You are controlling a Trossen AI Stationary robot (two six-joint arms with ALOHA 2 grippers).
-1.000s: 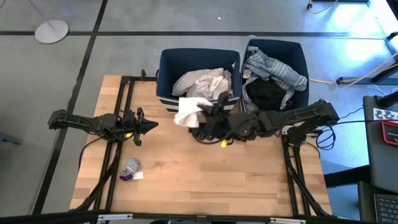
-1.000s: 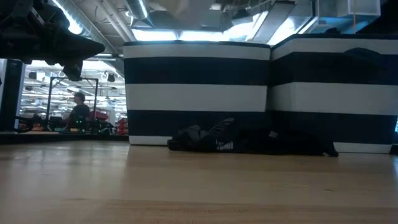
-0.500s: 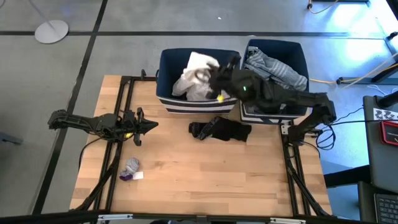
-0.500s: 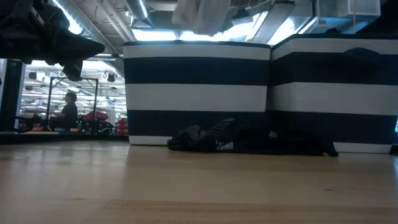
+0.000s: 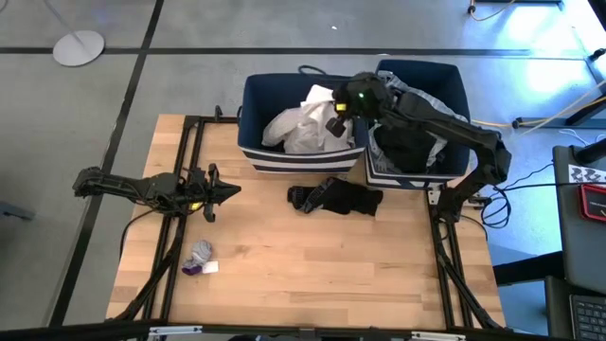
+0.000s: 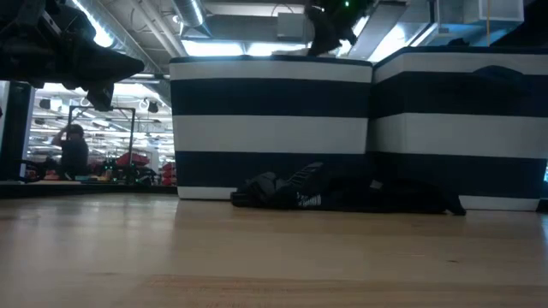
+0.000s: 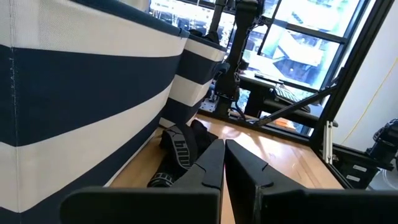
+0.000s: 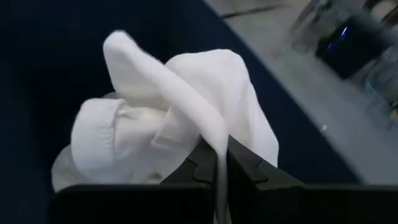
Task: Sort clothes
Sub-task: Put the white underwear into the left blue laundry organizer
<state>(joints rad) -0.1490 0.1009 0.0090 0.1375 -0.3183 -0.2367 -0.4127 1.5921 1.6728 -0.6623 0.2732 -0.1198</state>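
White cloth (image 8: 180, 124) pinched in the right gripper (image 5: 337, 111) hangs over the left bin (image 5: 254, 99) at twelve o'clock; best lower it well inside before letting go, while the left gripper (image 5: 225, 190) waits, closed, at nine.

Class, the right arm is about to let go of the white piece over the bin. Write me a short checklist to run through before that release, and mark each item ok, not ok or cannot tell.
1. Right gripper shut on the white garment: ok, a fold runs between its fingers.
2. Gripper above the left bin, which holds the light clothes: ok.
3. Garment fully inside the bin's walls: cannot tell.
4. Left gripper out of the way: ok, it waits over the table's left side, shut.
5. Table sorted: not ok, the black garment lies in front of the bins and a small grey piece nearer the front left.
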